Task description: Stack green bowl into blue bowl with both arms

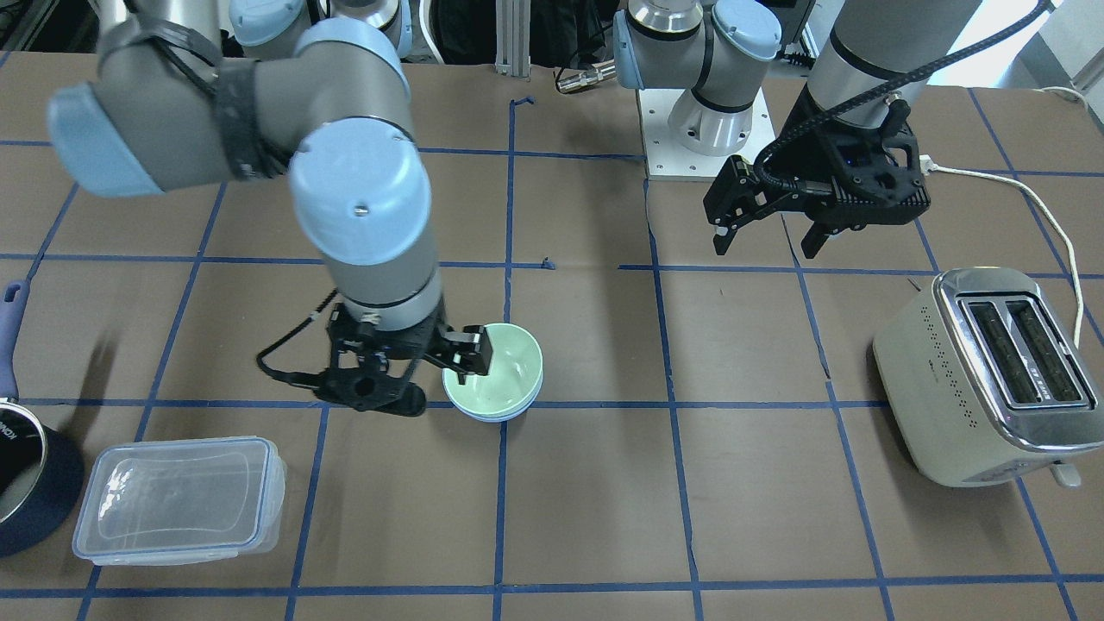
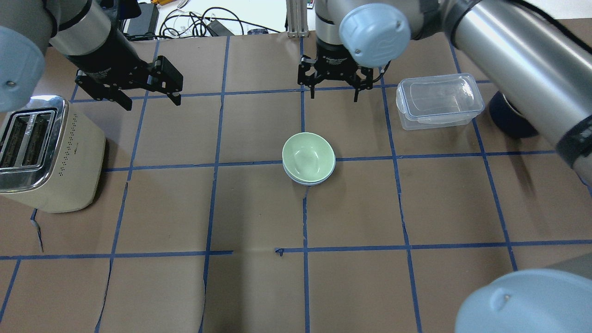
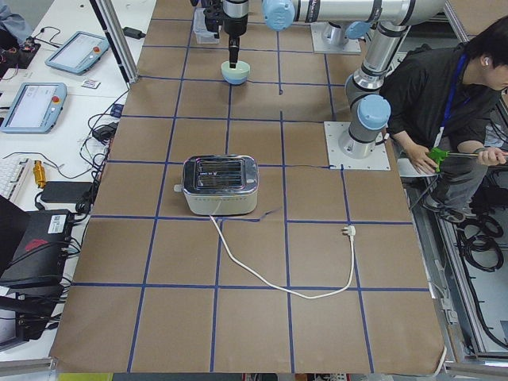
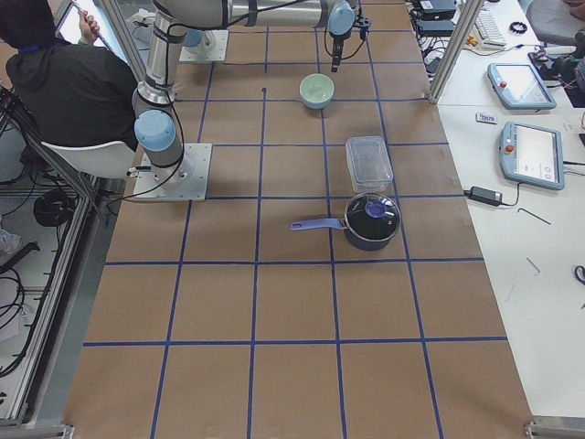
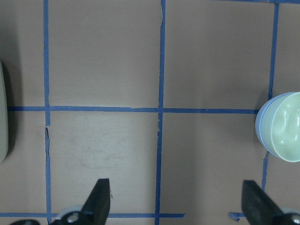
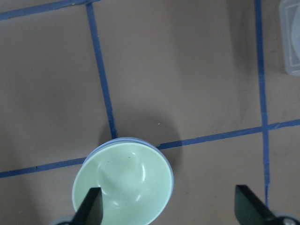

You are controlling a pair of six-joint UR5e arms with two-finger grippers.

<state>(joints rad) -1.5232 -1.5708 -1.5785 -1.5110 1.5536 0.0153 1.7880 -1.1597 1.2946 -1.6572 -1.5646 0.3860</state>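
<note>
Green bowl (image 2: 308,156) sits nested inside the blue bowl (image 5: 260,126) near mid-bench (image 2: 259,286); only a thin blue rim shows around the green one. The stack stands upright over a crossing of blue tape lines. My right claw (image 2: 334,97) hangs above the stack with its fingers spread wide and grips nothing; through my right wrist camera the bowls lie below, nearer one finger than the other. My left claw (image 2: 152,104) is likewise spread and empty, well apart from the bowls, high above the bench between them and the cream toaster (image 2: 51,157). Clear plastic box (image 2: 439,99) has its lid on. Beside it stands a navy pot (image 4: 370,219) with a lid and a lilac handle. The pot wall carries white lettering and the toaster side a small mark, both too small for me to read.
</note>
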